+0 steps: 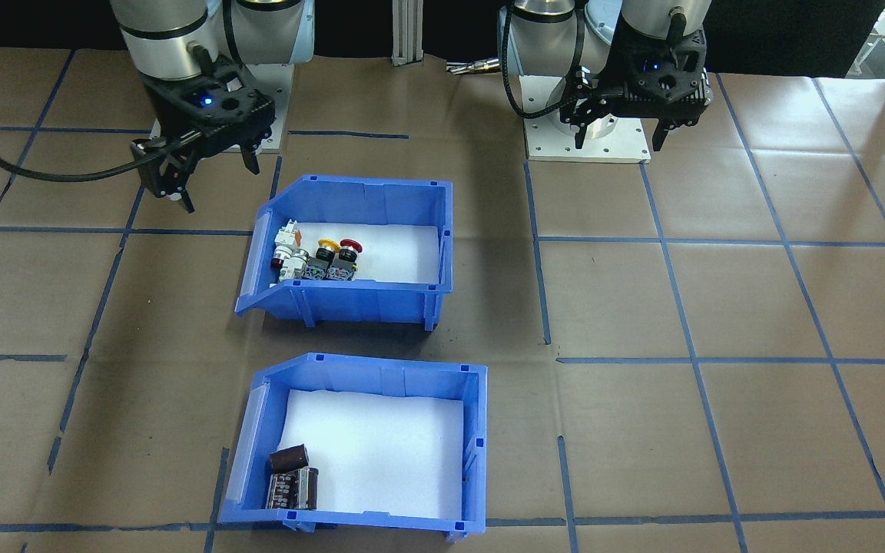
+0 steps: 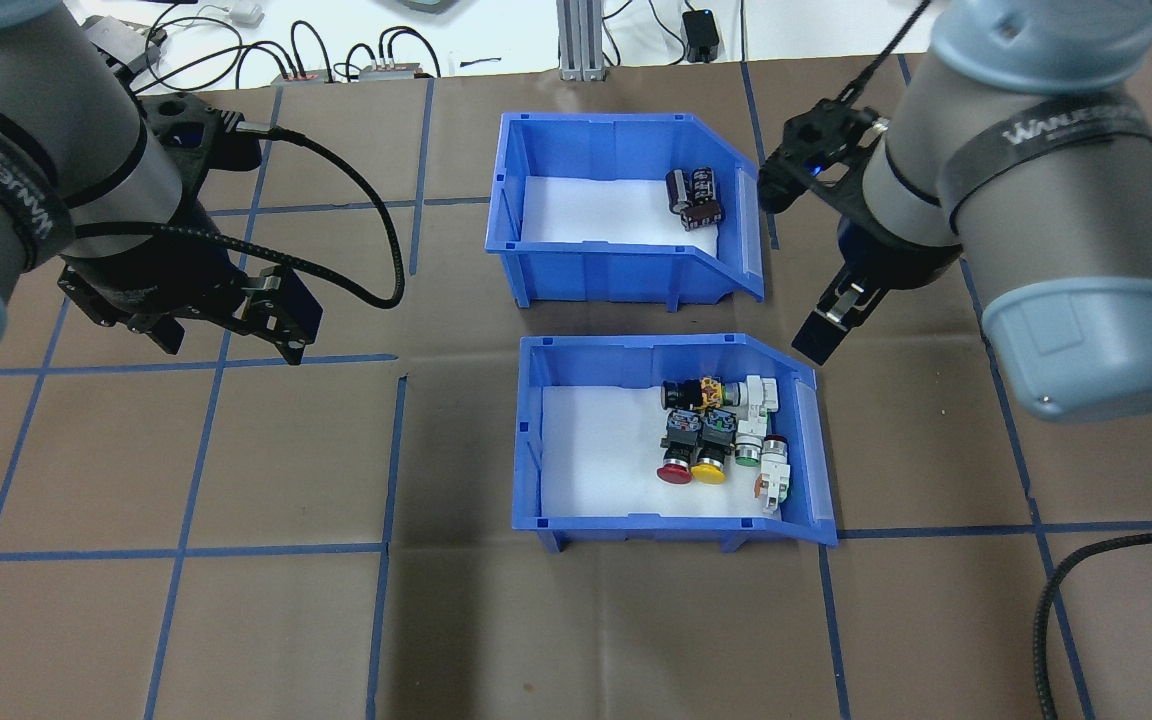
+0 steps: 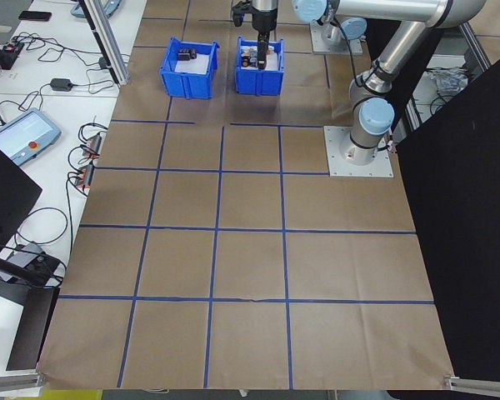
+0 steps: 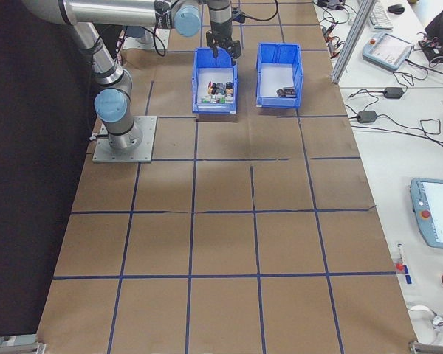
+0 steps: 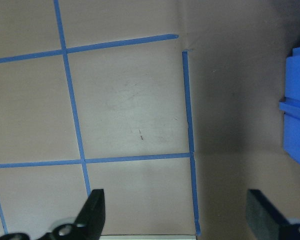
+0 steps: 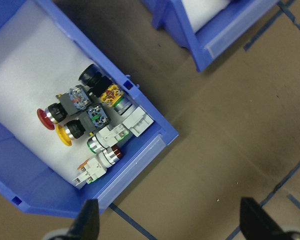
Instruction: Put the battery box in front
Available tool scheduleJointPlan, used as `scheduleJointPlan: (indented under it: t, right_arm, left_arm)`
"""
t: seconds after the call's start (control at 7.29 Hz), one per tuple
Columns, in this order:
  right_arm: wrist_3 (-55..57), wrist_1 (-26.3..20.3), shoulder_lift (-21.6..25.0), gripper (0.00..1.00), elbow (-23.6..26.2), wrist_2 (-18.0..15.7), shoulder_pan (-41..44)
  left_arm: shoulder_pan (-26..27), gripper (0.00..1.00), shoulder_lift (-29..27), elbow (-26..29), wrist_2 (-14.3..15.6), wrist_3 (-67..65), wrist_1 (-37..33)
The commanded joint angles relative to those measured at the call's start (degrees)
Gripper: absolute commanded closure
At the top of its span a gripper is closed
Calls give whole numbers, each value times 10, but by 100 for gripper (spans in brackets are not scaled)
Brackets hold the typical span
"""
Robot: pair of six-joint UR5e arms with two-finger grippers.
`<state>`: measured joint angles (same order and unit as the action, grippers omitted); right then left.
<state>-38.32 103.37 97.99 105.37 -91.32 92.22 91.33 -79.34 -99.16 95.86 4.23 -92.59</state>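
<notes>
The battery box is a blue bin with a white foam floor, and dark cylindrical cells lie at its sloped end. It stands on the far side of the table from me, beyond the switch bin. In the front-facing view the battery box is the lower bin, with its cells in the left corner. My right gripper hangs open beside the sloped ends of both bins, holding nothing. Over bare paper well to the bins' left, my left gripper is open and empty.
The switch bin holds red, yellow and white push-button switches. Brown paper with blue tape lines covers the table. A blue bin's corner shows at the left wrist view's right edge. Cables and devices lie beyond the far edge.
</notes>
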Motion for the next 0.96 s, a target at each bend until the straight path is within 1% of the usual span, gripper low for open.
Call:
scheduleJointPlan:
  t: [0.0, 0.14, 0.27, 0.41, 0.55, 0.69, 0.82]
  right_arm:
    - [179, -3, -1, 0, -27, 6, -33]
    - [271, -22, -13, 0, -54, 7, -33]
    - [368, -84, -33, 0, -82, 10, -32]
    - [432, -100, -53, 0, -109, 10, -28]
    - [442, -102, -57, 0, -115, 8, -27]
    - [443, -129, -56, 0, -118, 6, -27]
    - [443, -138, -54, 0, -119, 5, -27]
  left_arm:
    - [1, 0, 4, 0, -1, 1, 0]
    - [1, 0, 8, 0, -1, 1, 0]
    - [2, 0, 10, 0, -1, 3, 1]
    - [2, 0, 10, 1, -1, 3, 7]
    - [2, 0, 6, 0, -1, 3, 7]
    - [3, 0, 4, 0, -9, 3, 8]
    - [2, 0, -5, -1, -24, -8, 7]
